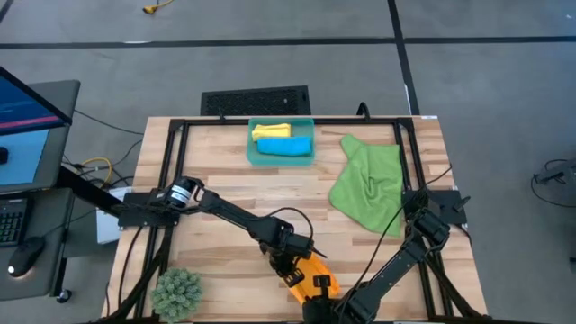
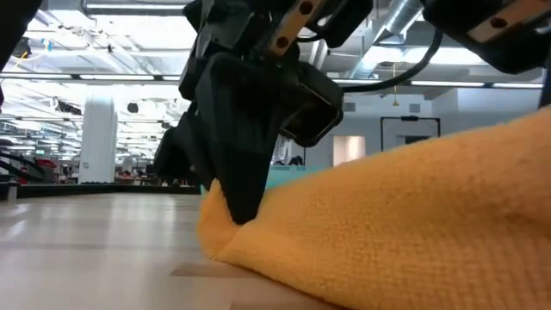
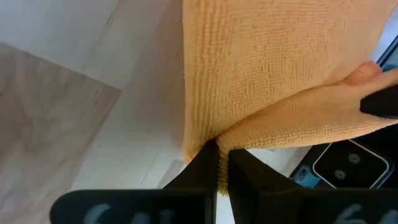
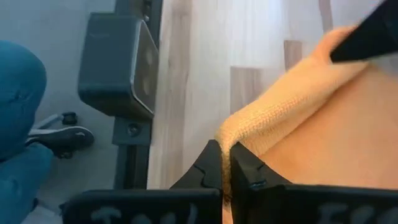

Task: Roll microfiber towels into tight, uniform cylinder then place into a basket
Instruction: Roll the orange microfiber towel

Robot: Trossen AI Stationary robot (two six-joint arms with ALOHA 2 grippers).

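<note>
Both arms' fingers pinch orange towel (image 1: 310, 274) on wood table (image 1: 225, 180); grey floor (image 1: 270, 63) beyond.

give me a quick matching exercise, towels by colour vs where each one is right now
Things:
1. orange towel
2. green towel
3. blue towel
4. yellow towel

Places:
A. spread loose on the table's right side
B. in the basket, nearer the table's middle
C. pinched by both the left gripper and the right gripper
D. in the basket, against its far wall

Pairs: 1-C, 2-A, 3-B, 4-D
</note>
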